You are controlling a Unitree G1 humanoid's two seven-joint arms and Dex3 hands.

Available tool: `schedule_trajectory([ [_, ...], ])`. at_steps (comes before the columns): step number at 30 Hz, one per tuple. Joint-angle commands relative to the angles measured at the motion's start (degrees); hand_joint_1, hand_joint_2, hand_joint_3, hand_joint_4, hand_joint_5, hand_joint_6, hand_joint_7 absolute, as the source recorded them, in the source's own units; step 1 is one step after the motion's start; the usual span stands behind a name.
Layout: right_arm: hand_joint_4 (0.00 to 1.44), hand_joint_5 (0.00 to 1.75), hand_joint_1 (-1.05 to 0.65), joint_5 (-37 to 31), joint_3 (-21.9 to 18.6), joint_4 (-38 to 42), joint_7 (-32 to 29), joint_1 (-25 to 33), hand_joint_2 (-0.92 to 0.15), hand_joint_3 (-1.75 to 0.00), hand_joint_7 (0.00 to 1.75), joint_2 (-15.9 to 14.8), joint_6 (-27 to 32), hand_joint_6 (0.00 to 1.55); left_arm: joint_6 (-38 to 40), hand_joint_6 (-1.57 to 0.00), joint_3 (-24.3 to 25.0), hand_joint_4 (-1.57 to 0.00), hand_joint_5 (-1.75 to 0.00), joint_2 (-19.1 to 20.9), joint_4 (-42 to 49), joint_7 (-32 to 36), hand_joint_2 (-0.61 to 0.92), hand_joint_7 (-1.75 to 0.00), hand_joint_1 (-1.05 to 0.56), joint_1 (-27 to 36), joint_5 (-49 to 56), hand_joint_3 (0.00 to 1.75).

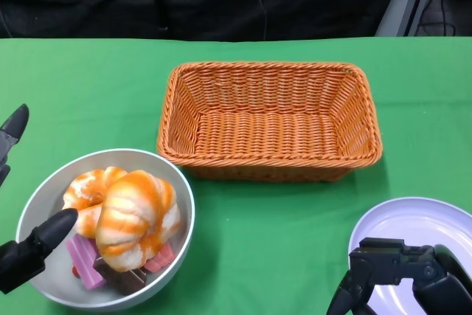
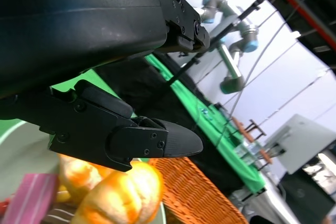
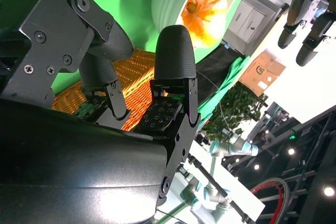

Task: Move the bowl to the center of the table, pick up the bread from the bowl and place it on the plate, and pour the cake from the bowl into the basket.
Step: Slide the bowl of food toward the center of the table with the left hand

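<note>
A grey bowl (image 1: 177, 189) stands at the table's front left, holding two orange-and-white bread rolls (image 1: 136, 219) on top of pink and brown cake pieces (image 1: 87, 260). My left hand (image 1: 26, 254) is at the bowl's left rim, one black finger reaching over the inside and another raised apart outside it; it holds nothing. The left wrist view shows that finger (image 2: 157, 142) just above the bread (image 2: 121, 192). My right hand (image 1: 405, 274) hangs empty over the near edge of the white plate (image 1: 420, 223) at front right. An orange wicker basket (image 1: 269, 119) lies empty at the centre.
Green cloth covers the table (image 1: 265, 241), with bare cloth between bowl and plate. The basket's front wall is a short way behind both. A black backdrop closes off the far edge. The right wrist view shows the basket (image 3: 139, 80) and the bowl (image 3: 168, 3) beyond my fingers.
</note>
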Motion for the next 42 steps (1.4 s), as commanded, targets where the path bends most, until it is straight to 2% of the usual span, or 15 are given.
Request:
schedule_trajectory([
  [1, 0.92, 1.48, 0.06, 0.4, -0.2, -0.6, -0.2, 0.1, -0.13, -1.56, 1.18, -0.4, -0.4, 0.95, 2.7, -0.1, 0.8, 0.0, -0.12, 1.6, -0.7, 1.3, 0.92, 0.0, -0.64, 0.6, 1.5, 0.41],
  [8, 0.92, 1.48, 0.07, 0.6, -0.2, -0.5, -0.2, 0.1, -0.14, -1.54, 1.19, -0.5, -0.6, 0.94, 8.4, -0.08, 0.5, 0.0, -0.04, 2.4, -1.8, 1.6, 0.92, -0.01, -0.64, 1.2, 2.5, 0.41],
  [16, 0.92, 1.49, 0.04, 0.3, -0.3, -0.4, -0.6, 0.2, -0.16, -1.53, 1.19, -0.2, -0.7, 0.95, 26.7, -0.11, -1.3, 0.0, -0.03, 3.4, -5.7, -0.8, 0.92, -0.01, -0.68, 1.2, 4.4, 0.39],
  [29, 0.91, 1.52, 0.06, 0.7, -0.1, -0.7, -0.3, 0.4, -0.17, -1.52, 1.19, -0.4, -0.4, 0.94, 41.1, -0.07, -3.5, -0.02, -0.03, 7.4, -5.8, -5.5, 0.92, 0.0, -0.77, -0.5, 3.0, 0.4],
  [33, 0.9, 1.52, 0.06, 0.6, -0.2, -0.8, -0.2, 0.4, -0.17, -1.52, 1.19, -0.5, -0.3, 0.93, 46.7, -0.06, -2.3, 0.0, -0.01, 6.8, -6.0, -9.1, 0.92, 0.0, -0.75, -2.1, -3.7, 0.36],
  [42, 0.89, 1.53, 0.05, 0.6, -0.3, -0.7, -0.2, 0.4, -0.19, -1.5, 1.2, -0.6, -0.4, 0.92, 56.6, -0.03, -0.1, 0.0, 0.0, 9.2, -4.2, -16.6, 0.92, -0.01, -0.75, -5.0, -16.6, 0.32],
])
